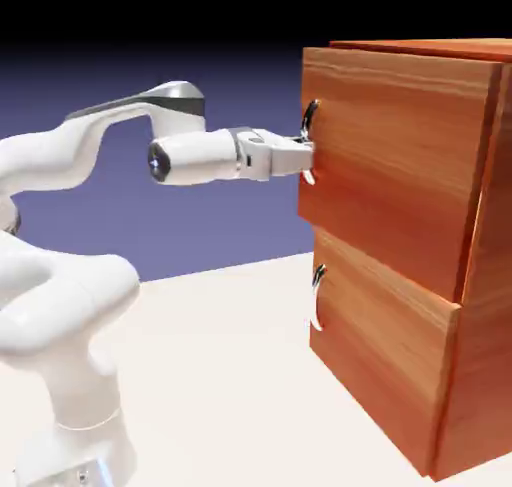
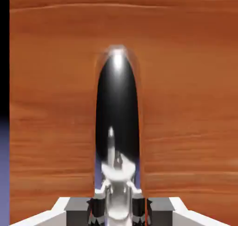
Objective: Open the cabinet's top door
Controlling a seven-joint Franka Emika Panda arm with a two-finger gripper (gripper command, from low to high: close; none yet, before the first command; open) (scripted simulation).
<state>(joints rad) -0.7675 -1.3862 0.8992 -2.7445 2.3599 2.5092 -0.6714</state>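
Because the curved, mirror-bright silver bar handle (image 2: 117, 109) looks rigid and slippery, I hold its middle, white two-finger gripper (image 2: 118, 206) closed around it.

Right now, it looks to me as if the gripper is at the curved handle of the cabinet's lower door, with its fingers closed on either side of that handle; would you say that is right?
Not quite: the exterior view shows the gripper at the handle of the top door, not the lower one. The fingers are indeed closed on either side of it.
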